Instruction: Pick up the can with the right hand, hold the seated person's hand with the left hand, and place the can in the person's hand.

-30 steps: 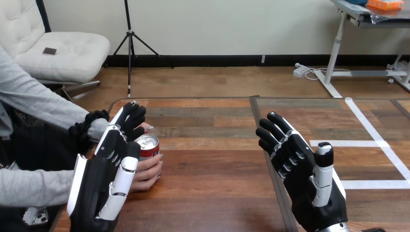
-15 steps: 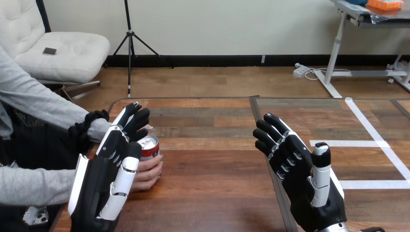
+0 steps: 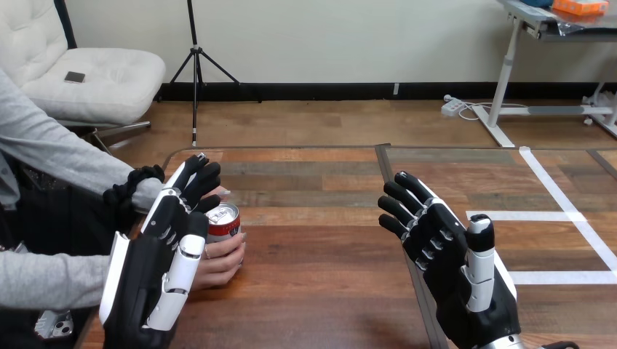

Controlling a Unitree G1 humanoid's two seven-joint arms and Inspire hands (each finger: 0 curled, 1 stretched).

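Note:
A red and silver can [image 3: 223, 222] stands upright at the table's left side, held in the person's hand [image 3: 220, 263], whose fingers wrap its lower part. My left hand [image 3: 156, 265] is raised in front of the person's hand and the can, fingers straight and spread, covering part of both; I cannot tell whether it touches them. The person's other hand, its wrist [image 3: 138, 190] showing, lies behind my left fingers. My right hand [image 3: 455, 265] hovers open over the table's right half, palm toward the can, well apart from it and holding nothing.
The wooden table [image 3: 320, 218] has a dark seam down its middle and white tape lines [image 3: 560, 214] on its right part. The person's grey sleeves [image 3: 44, 280] come in from the left edge.
My right hand has drifted slightly left toward the can. My left hand and the person's hand with the can stay almost still.

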